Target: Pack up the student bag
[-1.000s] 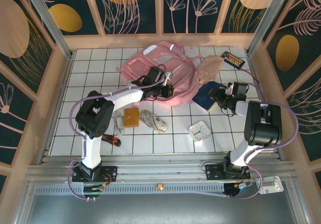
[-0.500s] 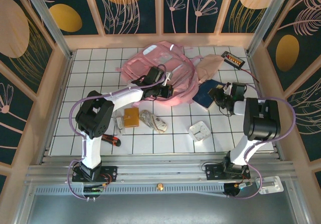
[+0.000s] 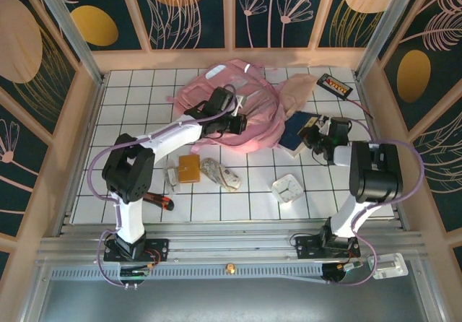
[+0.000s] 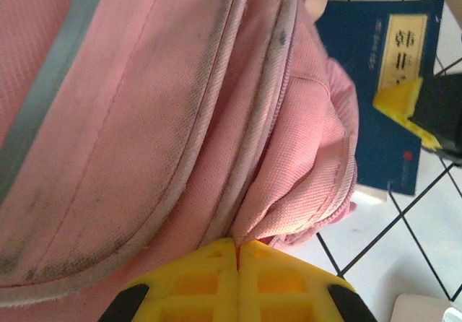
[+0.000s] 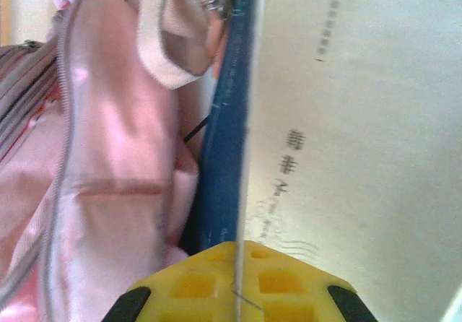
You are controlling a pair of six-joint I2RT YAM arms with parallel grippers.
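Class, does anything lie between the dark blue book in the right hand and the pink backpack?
No separate object does. The dark blue book, clamped in the right hand, lies right beside the large pink fabric backpack; whether its opening faces the book cannot be told.

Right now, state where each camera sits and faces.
Top external: above and behind the bases, looking down on the tiled table; both arms show, left gripper at the student bag, right gripper at the blue book.
Left wrist: on the left arm, facing bag fabric pinched at its yellow fingertips.
Right wrist: along the book's edge clamped between its fingers.
Both wrist views share bag and book.
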